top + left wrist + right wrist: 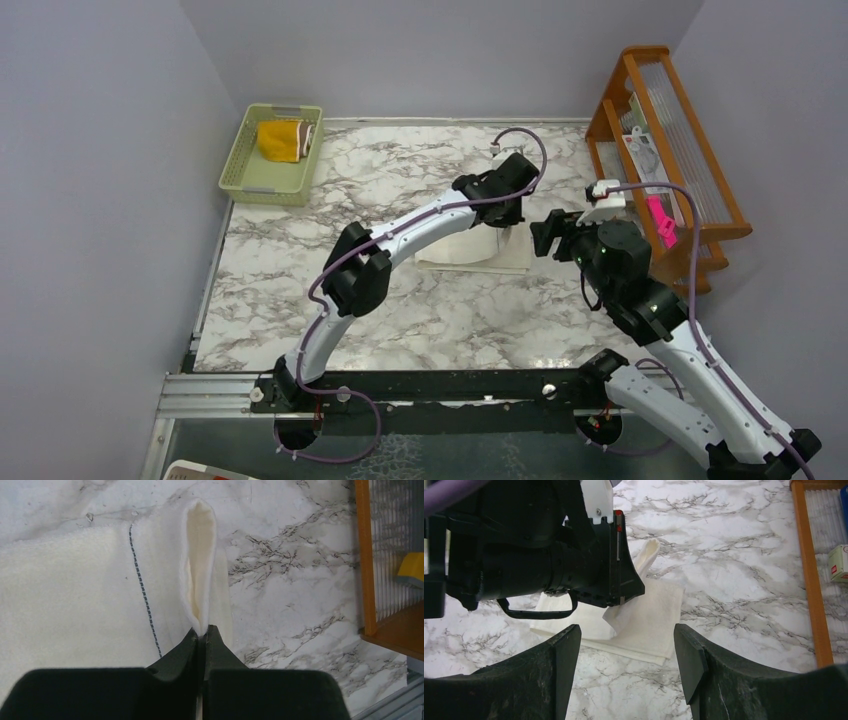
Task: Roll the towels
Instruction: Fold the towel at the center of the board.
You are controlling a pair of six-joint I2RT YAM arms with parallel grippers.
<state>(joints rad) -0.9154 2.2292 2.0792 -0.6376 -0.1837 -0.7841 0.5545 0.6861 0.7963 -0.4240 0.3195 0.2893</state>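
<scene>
The cream-white towel [458, 253] lies folded on the marble table near the middle right. My left gripper [511, 218] is shut on its right edge and holds a pinched fold [199, 560] up off the cloth; its black fingers [204, 630] are pressed together on it. The rest of this towel [70, 595] lies flat to the left, a dark stitched line running down it. My right gripper [626, 636] hangs open just right of the towel [651, 617], nothing between its fingers. The brown and mustard-yellow towel [285, 139] lies bunched in the basket.
A light-green plastic basket [250, 178] stands at the far left corner. A wooden rack [700, 225] with small items lines the right side, its frame [366, 570] close to both grippers. Grey walls close in the table.
</scene>
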